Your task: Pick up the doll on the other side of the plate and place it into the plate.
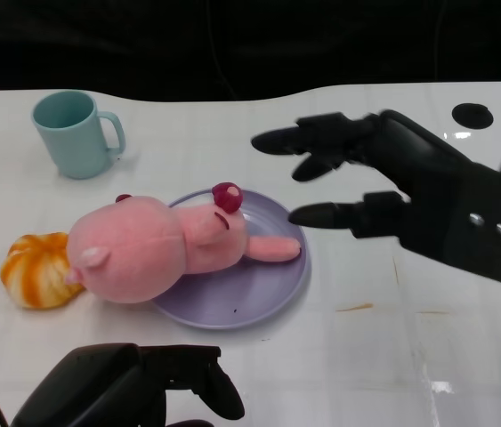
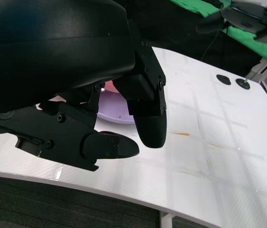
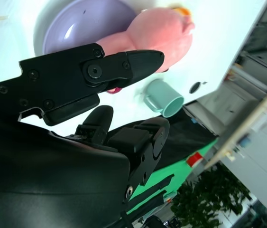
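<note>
The pink doll (image 1: pixel 157 249) lies half on the purple plate (image 1: pixel 268 298), so the right hand (image 1: pixel 383 191), just beside the plate with fingers spread and holding nothing, should let it be; the left hand (image 1: pixel 134 387) holds nothing too.

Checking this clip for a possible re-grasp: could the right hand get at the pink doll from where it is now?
Probably yes. The right hand hangs open above the table just beside the purple plate, fingers toward the pink doll, and nothing lies between them. The doll lies half on the plate, its head overhanging toward the orange toy.
</note>
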`<act>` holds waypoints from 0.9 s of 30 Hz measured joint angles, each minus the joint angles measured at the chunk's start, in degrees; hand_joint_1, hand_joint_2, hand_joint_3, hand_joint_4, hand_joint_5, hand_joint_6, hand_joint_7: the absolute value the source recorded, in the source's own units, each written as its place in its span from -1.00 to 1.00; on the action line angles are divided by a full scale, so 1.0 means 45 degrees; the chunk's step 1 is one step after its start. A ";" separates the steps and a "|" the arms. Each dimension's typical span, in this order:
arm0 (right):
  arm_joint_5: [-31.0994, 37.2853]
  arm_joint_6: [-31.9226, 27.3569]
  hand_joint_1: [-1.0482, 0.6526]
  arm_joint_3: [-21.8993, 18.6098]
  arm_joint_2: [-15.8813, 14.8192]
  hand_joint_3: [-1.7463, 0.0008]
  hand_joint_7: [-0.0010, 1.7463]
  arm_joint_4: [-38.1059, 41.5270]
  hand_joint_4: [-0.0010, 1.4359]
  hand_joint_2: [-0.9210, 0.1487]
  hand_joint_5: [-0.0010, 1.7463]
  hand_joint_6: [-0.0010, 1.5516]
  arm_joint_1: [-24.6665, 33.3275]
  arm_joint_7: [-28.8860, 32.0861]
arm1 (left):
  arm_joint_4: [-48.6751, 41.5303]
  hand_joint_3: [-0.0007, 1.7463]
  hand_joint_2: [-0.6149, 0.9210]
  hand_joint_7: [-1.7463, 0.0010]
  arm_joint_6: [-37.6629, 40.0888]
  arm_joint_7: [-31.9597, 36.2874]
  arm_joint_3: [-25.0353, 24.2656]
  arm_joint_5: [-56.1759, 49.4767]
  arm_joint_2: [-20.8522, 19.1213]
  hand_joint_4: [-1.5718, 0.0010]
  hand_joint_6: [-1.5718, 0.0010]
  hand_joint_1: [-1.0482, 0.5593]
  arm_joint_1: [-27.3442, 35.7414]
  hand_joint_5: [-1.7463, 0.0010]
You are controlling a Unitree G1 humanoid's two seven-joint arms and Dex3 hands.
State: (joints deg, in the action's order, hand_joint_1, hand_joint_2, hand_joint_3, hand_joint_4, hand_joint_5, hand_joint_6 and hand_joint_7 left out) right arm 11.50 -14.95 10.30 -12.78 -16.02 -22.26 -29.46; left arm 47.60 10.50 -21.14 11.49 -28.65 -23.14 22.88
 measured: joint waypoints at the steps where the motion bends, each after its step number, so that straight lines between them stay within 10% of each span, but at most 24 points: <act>1: -0.0224 0.0006 -0.10 -0.0181 -0.0079 0.82 -0.76 -0.0201 -0.37 -1.00 0.16 -0.04 0.0316 -0.0006 | -0.0005 -0.62 0.99 -0.01 0.0000 0.0000 0.0009 0.0000 -0.0003 0.19 0.06 0.02 -0.0009 -0.87; 3: -0.0738 -0.0002 -0.05 -0.0600 -0.0206 0.82 -0.72 -0.0662 -0.31 -1.00 0.19 0.01 0.0918 -0.0002 | -0.0012 -0.62 0.99 -0.01 0.0000 -0.0001 0.0026 0.0001 -0.0005 0.20 0.06 0.02 -0.0026 -0.87; 7: -0.1837 0.0002 0.07 -0.1443 -0.0312 0.07 -0.12 -0.1495 -0.19 -0.44 0.44 -0.07 0.2153 0.0022 | -0.0036 -0.62 1.00 0.00 0.0001 -0.0004 0.0062 0.0007 -0.0004 0.20 0.06 0.01 -0.0082 -0.87; 11: -0.2729 -0.1016 0.17 -0.2057 -0.0699 -0.25 0.11 -0.2746 0.01 -0.17 0.47 0.01 0.3304 -0.0037 | -0.0058 -0.62 1.00 0.01 0.0001 -0.0004 0.0102 -0.0057 -0.0007 0.21 0.05 0.03 -0.0119 -0.87; 20: -0.4132 -0.3954 0.36 -0.2460 -0.1223 -0.66 0.51 -0.5416 0.17 -0.02 0.85 0.06 0.4826 0.0303 | -0.0082 -0.62 1.00 0.02 -0.0078 -0.0007 -0.0139 0.0054 -0.0059 0.20 0.04 0.03 -0.0013 -0.88; 27: -0.4072 -0.3558 0.34 -0.2076 -0.1204 -0.77 0.71 -0.4709 0.31 0.13 0.98 0.10 0.4942 0.0792 | -0.0383 -0.60 1.00 0.05 -0.0691 -0.0005 -0.0425 0.0380 -0.0196 0.20 0.04 0.03 0.0113 -0.84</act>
State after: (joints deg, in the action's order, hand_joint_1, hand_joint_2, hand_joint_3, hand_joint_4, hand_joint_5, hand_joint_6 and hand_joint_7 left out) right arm -6.82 -30.96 0.96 -18.20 -37.21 -0.02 -25.90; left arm 45.87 7.40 -21.16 9.58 -26.94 -24.02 23.38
